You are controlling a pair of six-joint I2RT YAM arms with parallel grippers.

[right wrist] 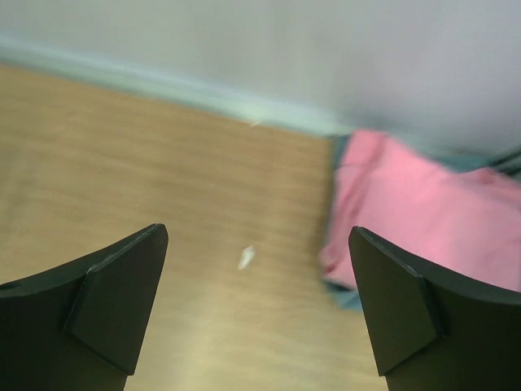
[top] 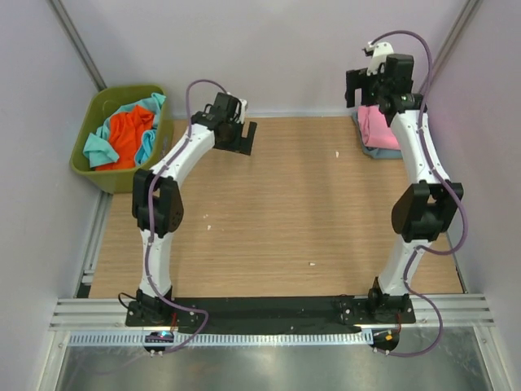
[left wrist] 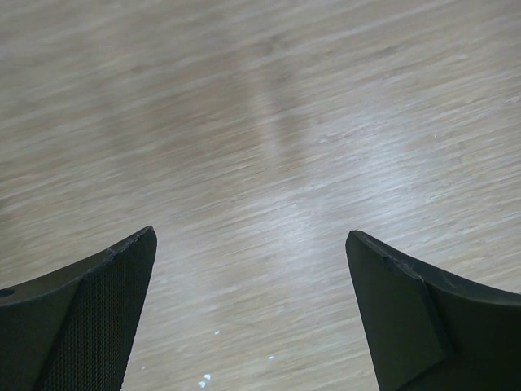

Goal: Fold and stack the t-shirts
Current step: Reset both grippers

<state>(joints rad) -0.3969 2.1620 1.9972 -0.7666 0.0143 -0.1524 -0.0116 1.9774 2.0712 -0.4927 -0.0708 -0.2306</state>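
Left jaws: we are holding them spread, empty, over the desk (left wrist: 269, 122).
Right jaws: we are holding them spread, empty, likely sparing the stack.
Pink t-shirt (right wrist: 423, 220): lying folded ahead-right of the right jaws, atop the blue-grey t-shirt (top: 378, 152).
Orange t-shirt (top: 130, 134), teal t-shirt (top: 98, 151): lying crumpled in the bin (top: 122, 181), far left of the left jaws.
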